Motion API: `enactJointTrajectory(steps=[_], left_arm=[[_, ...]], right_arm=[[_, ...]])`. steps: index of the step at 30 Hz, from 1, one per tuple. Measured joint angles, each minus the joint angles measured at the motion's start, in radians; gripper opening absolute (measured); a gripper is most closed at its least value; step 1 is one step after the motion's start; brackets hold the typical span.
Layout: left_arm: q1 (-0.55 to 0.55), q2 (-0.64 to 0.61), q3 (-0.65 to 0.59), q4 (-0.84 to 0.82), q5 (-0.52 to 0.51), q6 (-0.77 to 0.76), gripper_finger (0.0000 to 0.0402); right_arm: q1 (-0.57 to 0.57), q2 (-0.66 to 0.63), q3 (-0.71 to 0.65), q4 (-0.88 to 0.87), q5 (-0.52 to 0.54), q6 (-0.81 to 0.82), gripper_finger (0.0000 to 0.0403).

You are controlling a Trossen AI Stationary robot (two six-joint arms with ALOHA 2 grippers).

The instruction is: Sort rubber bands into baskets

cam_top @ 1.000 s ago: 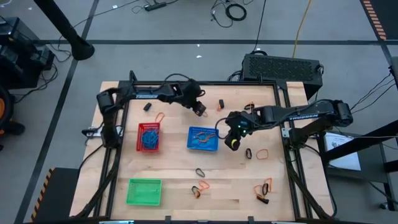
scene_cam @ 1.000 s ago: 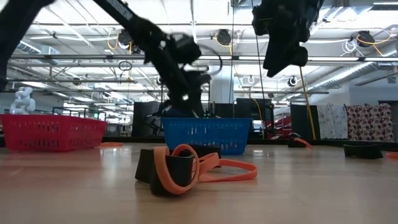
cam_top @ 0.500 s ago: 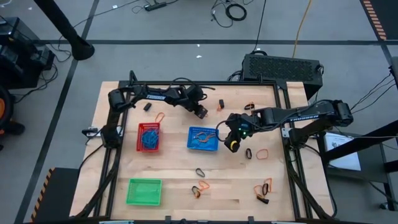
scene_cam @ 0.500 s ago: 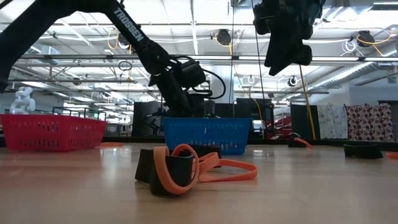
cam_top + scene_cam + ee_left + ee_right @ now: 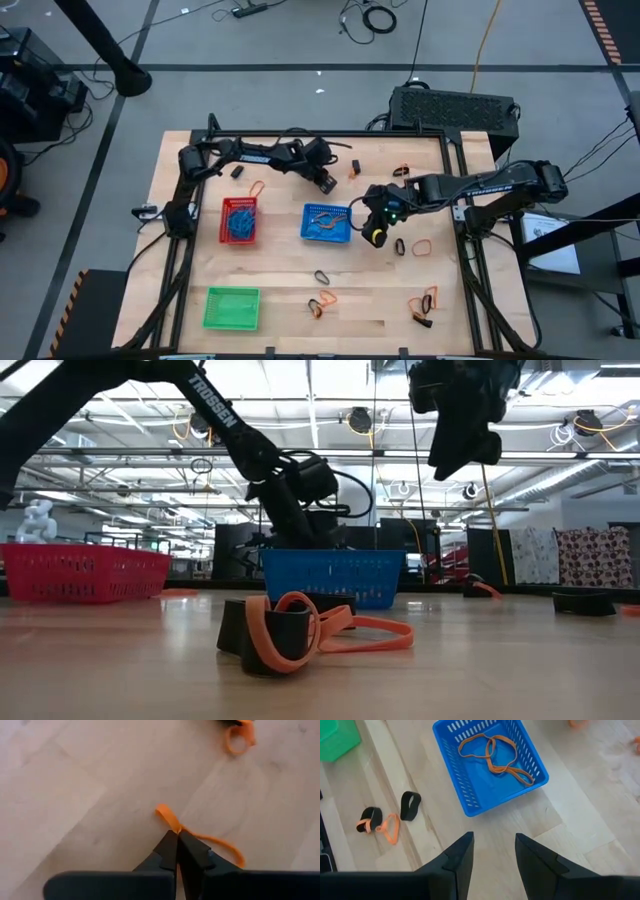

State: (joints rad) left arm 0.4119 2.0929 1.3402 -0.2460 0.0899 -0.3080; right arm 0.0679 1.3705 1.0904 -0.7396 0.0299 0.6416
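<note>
Three baskets stand on the table: red (image 5: 239, 220) with blue rubber bands, blue (image 5: 326, 222) with orange rubber bands (image 5: 495, 755), and green (image 5: 232, 307) near the front. My left gripper (image 5: 326, 183) is down at the table just beyond the blue basket, shut on an orange rubber band (image 5: 220, 844). My right gripper (image 5: 375, 235) hangs open above the table, right of the blue basket (image 5: 490, 765), with nothing between its fingers (image 5: 462, 852). My left gripper pinches the orange rubber band between its two fingertips (image 5: 170, 845), at a spot along its length (image 5: 175, 826). The fingers slant down from above. One short end loops out past the tips and the longer part trails beside one finger; both lie on the tabletop.
Loose rubber bands lie about: orange (image 5: 258, 187) and black (image 5: 237, 171) at the far left, black (image 5: 354, 167) and orange (image 5: 402, 171) at the far middle, others (image 5: 422, 245) on the right and along the front (image 5: 321, 303). A second orange band (image 5: 239, 737) lies past my left gripper.
My left gripper has come down toward the table behind the blue basket, moving a little toward the right edge. My right arm has kept still.
</note>
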Motion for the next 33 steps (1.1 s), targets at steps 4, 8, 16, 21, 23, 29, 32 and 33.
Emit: enactJointTrajectory(steps=[4, 8, 16, 21, 23, 29, 32, 33], left_arm=[[-0.029, -0.045, 0.006, -0.007, 0.053, -0.015, 0.0006], [-0.067, -0.125, 0.009, -0.004, 0.048, -0.025, 0.0004], [-0.199, -0.248, 0.01, 0.018, 0.033, -0.109, 0.0003], [-0.316, -0.256, 0.01, -0.013, -0.028, -0.185, 0.0002], [-0.356, -0.252, 0.009, -0.053, -0.106, -0.217, 0.0002], [-0.426, -0.245, -0.047, -0.102, -0.233, -0.344, 0.0002], [-0.429, -0.246, -0.072, -0.101, -0.242, -0.368, 0.0002], [-0.428, -0.246, -0.08, -0.103, -0.245, -0.369, 0.0002]], right_arm=[[0.016, 0.0, 0.0, -0.006, 0.0, -0.021, 0.0137], [0.044, 0.0, 0.0, -0.014, 0.0, -0.046, 0.0137], [0.094, 0.0, 0.0, -0.003, 0.005, -0.108, 0.0137], [0.12, 0.0, 0.0, 0.049, 0.005, -0.163, 0.0137], [0.128, 0.0, 0.0, 0.08, 0.005, -0.186, 0.0137], [0.161, 0.0, 0.0, 0.139, -0.008, -0.209, 0.0137], [0.184, 0.0, 0.0, 0.119, -0.025, -0.204, 0.0137], [0.191, 0.0, 0.0, 0.104, -0.042, -0.195, 0.0137]])
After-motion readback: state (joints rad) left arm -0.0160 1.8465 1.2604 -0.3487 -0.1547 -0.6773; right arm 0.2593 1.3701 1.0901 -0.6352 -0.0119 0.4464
